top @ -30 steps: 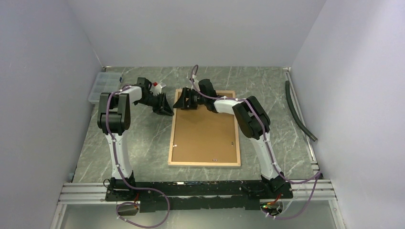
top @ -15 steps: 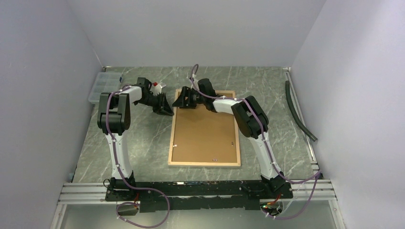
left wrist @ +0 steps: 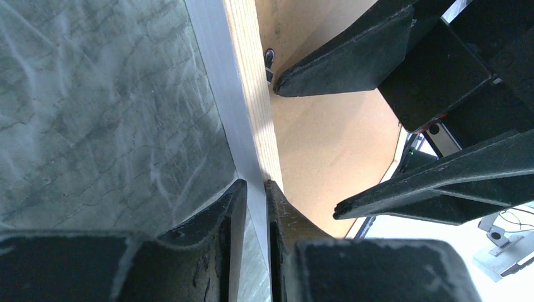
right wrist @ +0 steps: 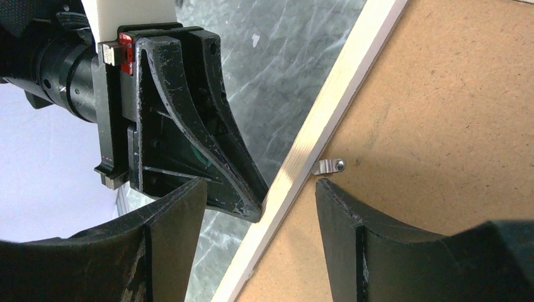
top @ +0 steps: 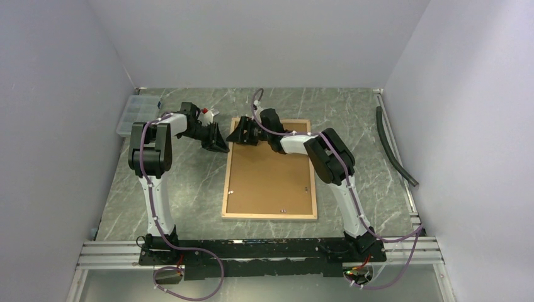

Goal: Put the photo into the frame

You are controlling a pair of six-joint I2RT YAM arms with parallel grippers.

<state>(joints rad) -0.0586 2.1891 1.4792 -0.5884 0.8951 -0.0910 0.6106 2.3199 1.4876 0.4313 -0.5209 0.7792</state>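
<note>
The frame (top: 269,216) lies back-up on the table, its light-wood rim (right wrist: 340,88) around a brown backing panel (top: 271,176). The photo is out of view. My left gripper (top: 221,149) is on the far part of the frame's left rim; in the left wrist view the gripper (left wrist: 255,189) is shut on the white-edged rim (left wrist: 249,94). My right gripper (top: 238,134) hovers open over the same rim. In its wrist view the right gripper (right wrist: 259,182) straddles the rim, one finger over the panel (right wrist: 453,126) beside a small metal clip (right wrist: 330,166), the other over the table.
A clear plastic box (top: 131,113) sits at the table's far left edge. A small red and white object (top: 208,113) lies behind the left arm. A black hose (top: 393,148) runs along the right wall. Walls close in on three sides.
My right gripper has edged a little to the left over the far part of the frame's left rim and narrowed slightly. The left gripper has stayed on the rim.
</note>
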